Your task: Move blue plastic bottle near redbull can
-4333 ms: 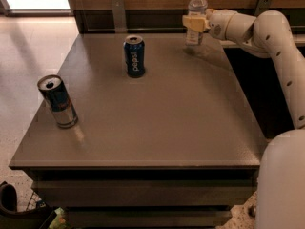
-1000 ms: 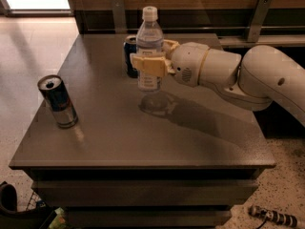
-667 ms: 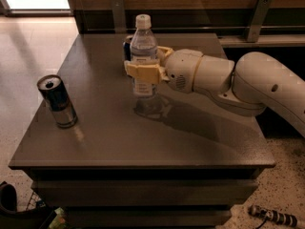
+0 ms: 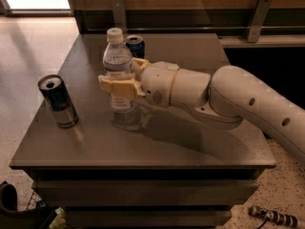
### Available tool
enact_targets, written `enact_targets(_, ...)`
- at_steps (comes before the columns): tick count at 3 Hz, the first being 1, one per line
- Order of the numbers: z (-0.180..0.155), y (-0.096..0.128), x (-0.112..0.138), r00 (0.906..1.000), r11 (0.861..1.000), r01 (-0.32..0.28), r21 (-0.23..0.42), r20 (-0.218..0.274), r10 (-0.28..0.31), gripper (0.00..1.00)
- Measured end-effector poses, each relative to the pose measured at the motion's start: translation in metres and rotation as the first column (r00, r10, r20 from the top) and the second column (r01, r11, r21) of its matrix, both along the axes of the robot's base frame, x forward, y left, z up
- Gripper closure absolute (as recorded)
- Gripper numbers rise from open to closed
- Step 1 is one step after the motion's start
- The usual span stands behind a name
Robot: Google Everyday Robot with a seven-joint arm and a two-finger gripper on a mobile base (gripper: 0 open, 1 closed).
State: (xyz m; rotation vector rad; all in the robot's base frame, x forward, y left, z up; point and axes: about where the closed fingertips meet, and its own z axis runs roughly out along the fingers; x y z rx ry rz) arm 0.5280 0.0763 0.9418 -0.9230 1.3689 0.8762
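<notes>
Jaws around blue plastic bottle (image 4: 117, 61), table (image 4: 200, 151) centre

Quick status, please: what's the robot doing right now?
Gripper shut on the water bottle, over the table. Bottle upright, gap to the energy drink can. Nothing between them; blue soda can behind.

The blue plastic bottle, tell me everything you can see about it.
The blue plastic bottle is tall and made of clear plastic, with a white cap and a pale label. It stands upright over the table. The gripper is shut around its midsection, covering part of the label. Its base is at the tabletop, but contact cannot be told. The redbull can stands apart on its left in the view, and a dark blue can is just behind.
</notes>
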Motion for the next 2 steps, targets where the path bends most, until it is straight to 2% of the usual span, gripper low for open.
enact_targets(1,-0.006,0.021,-0.018,0.9993,0.999,-0.034,-0.017,-0.012,0.034,1.00)
enact_targets(2,-0.023,0.045,-0.035,0.9945,0.996,-0.089,-0.002,-0.055,0.089,1.00)
